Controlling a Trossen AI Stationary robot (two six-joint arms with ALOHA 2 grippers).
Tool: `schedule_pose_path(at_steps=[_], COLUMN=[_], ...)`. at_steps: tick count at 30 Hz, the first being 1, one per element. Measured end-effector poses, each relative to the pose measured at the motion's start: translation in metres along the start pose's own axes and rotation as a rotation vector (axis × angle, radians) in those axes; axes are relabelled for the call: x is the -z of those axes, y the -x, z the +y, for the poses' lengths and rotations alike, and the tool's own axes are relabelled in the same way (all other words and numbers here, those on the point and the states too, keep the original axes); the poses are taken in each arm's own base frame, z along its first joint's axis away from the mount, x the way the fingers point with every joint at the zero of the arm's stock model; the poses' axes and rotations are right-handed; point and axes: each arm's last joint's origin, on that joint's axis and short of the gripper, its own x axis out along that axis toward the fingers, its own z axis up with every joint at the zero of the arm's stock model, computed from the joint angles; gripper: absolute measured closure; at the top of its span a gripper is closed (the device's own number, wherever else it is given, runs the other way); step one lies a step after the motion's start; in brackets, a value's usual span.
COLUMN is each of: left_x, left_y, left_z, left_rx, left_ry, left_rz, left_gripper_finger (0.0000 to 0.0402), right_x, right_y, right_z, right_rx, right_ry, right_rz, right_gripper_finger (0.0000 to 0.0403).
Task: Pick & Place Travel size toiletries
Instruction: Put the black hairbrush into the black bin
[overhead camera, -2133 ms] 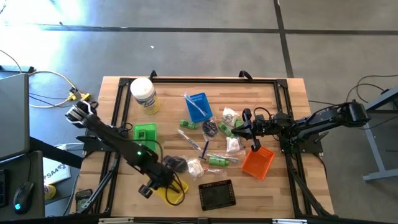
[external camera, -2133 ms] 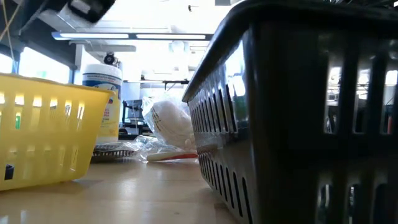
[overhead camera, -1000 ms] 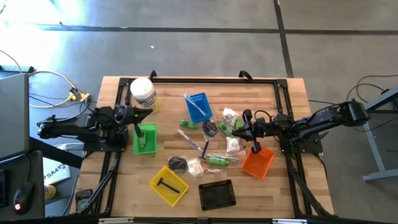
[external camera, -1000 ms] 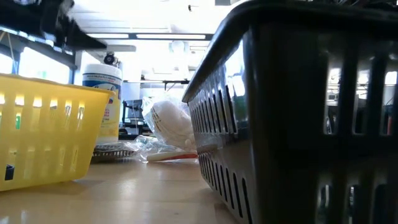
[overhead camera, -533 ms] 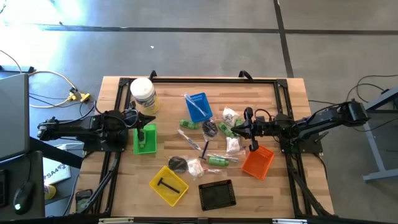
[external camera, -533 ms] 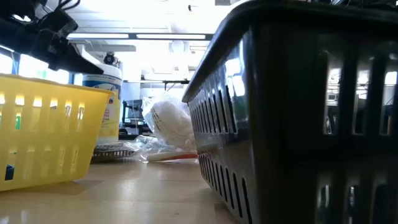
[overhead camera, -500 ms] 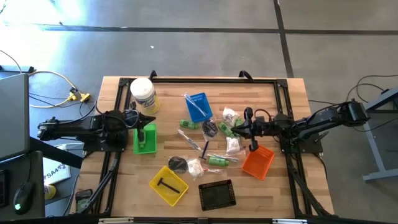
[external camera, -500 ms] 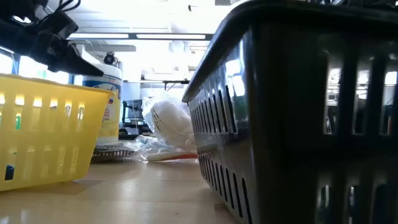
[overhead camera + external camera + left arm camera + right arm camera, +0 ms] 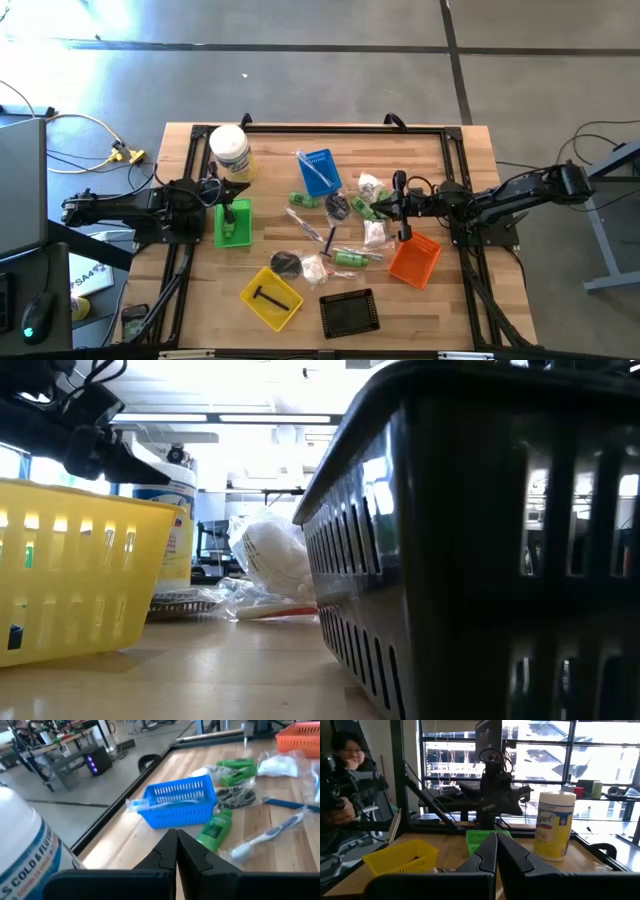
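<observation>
The left gripper (image 9: 236, 196) had been swung from the yellow tray (image 9: 271, 297) to the green tray (image 9: 233, 222), fingers together like the right gripper's (image 9: 372, 206), so the toiletries (image 9: 335, 235) mid-table could be knocked, not picked.

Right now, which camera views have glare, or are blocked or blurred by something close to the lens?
Low view: the black tray looms soft across the right, and ceiling lights wash out the top. Right wrist view: bright windows backlight the white tub. High view: glare on the floor at top left. Left wrist view: evenly lit.
</observation>
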Motion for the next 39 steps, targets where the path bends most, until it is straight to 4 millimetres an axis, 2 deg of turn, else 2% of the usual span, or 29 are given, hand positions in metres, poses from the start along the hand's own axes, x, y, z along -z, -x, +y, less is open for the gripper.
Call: schedule_pose_path(at_steps=[4,8,15,22,25,31,34,36,39], left_x=[0.006,0.000,-0.001,-0.003,-0.003,-0.004,-0.006,-0.006,-0.007], left_y=[-0.002,-0.004,-0.005,-0.005,-0.005,-0.005,-0.005,-0.005,-0.005], left_z=[-0.002,-0.003,-0.003,-0.003,-0.003,-0.002,-0.002,-0.002,-0.002], left_rx=[0.011,0.018,0.019,0.017,0.016,0.014,0.011,0.010,0.010], left_ry=[-0.012,-0.002,-0.008,-0.033,-0.032,-0.042,-0.037,-0.036,-0.034], left_rz=[0.069,0.021,0.011,-0.003,-0.006,-0.019,-0.036,-0.037,-0.041], left_gripper_finger=[0.0401,0.0401,0.0401,0.0401,0.0401,0.0401,0.0401,0.0401,0.0401], right_x=[0.000,0.000,-0.007,-0.006,-0.011,-0.032,-0.039,-0.045,-0.040], right_y=[0.000,0.000,-0.002,-0.012,-0.024,-0.051,-0.061,-0.071,-0.085], right_z=[-0.002,-0.005,0.000,-0.001,-0.003,-0.013,-0.020,-0.026,-0.034], right_rx=[0.083,0.171,0.140,0.249,0.302,0.363,0.378,0.354,0.275], right_ry=[-0.022,-0.055,-0.110,-0.108,-0.092,-0.027,-0.012,-0.032,-0.083], right_rz=[0.002,0.000,-0.056,0.065,0.180,0.583,0.716,0.757,0.883], right_gripper_finger=[0.0400,0.0400,0.0400,0.0400,0.0400,0.0400,0.0397,0.0387,0.0360])
